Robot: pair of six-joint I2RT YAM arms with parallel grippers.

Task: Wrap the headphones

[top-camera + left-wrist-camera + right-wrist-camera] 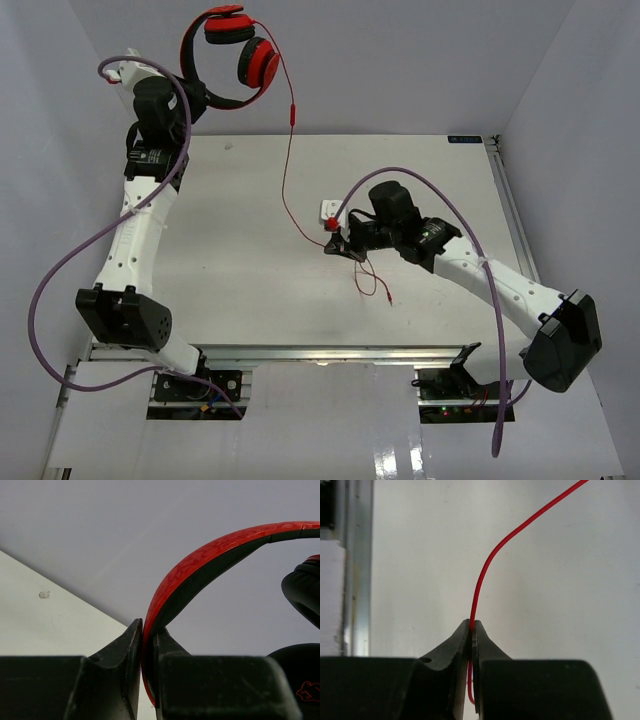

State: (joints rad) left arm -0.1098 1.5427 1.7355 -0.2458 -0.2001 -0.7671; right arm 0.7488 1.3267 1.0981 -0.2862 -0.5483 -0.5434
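The headphones hang in the air at the back left, held up by my left gripper, which is shut on the black-and-red headband. The red ear cups with black pads face each other near the top of the top view. The thin red cable drops from the left cup past an inline piece to my right gripper, which is shut on it above the middle of the table. In the right wrist view the cable rises out of the closed fingertips. The cable's loose end lies on the table.
A small white camera housing sits on the arm just behind my right gripper. The white table has a metal rail along its right edge. Grey walls enclose the back and sides. Purple arm cables loop by each arm.
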